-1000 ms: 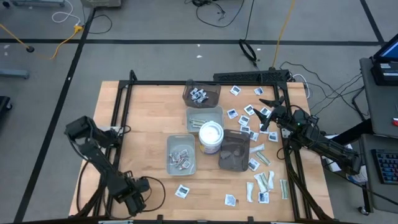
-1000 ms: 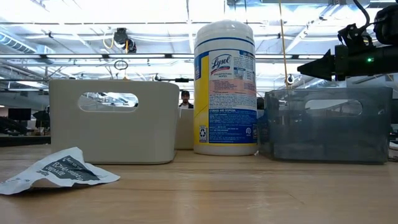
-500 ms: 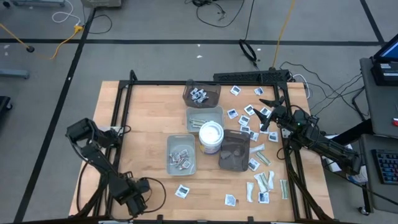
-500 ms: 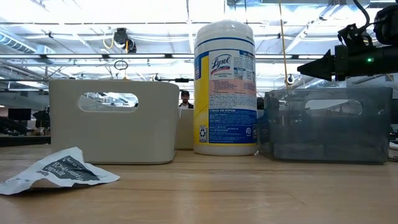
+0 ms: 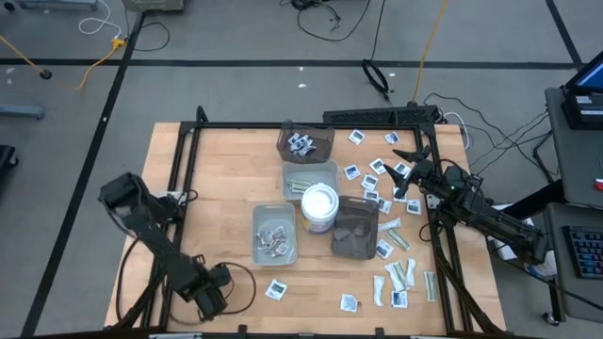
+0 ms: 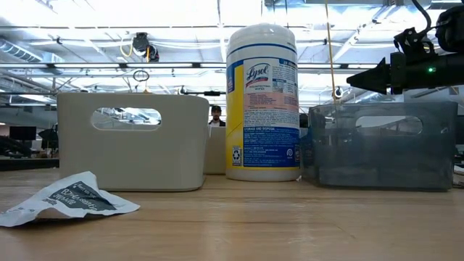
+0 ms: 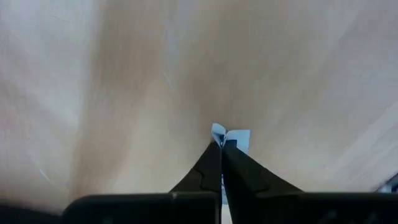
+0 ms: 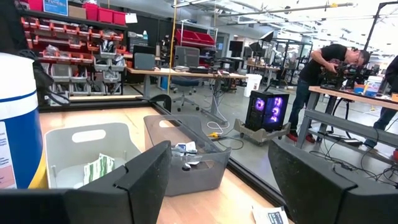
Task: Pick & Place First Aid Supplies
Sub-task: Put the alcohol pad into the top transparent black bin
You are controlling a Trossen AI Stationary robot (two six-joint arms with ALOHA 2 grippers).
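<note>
The left gripper (image 5: 209,294) is down at the table's (image 5: 217,193) near edge, toward its left corner, and its fingers (image 7: 208,171) are pressed together on a small white packet (image 7: 231,138) whose folded tip sticks out past the fingertips, just over the bare wood (whether it is lifted clear of the board cannot be told). The right gripper (image 5: 407,174) hangs near the table's right edge, toward the far corner, its two fingers (image 8: 143,177) spread wide with nothing between them, above a scatter of square white packets (image 5: 377,168). More first aid supplies lie along the right edge: pale green-white strips (image 5: 403,273) toward the near right corner, plus a few square packets by the near edge, one (image 5: 275,289) just beside the left gripper and another (image 5: 350,302) farther along. In the middle of the table stand four trays around a round white tub (image 5: 319,204): a dark tray (image 5: 305,144) nearest the far edge with packets in it, a grey tray (image 5: 310,176) with strips, a second grey tray (image 5: 274,236) with packets, and a dark translucent tray (image 5: 355,229) beside the tub. From table height a crumpled packet (image 6: 65,199) lies in front of the grey tray. In the room beyond, a person (image 8: 326,65) bends over a bench.
</note>
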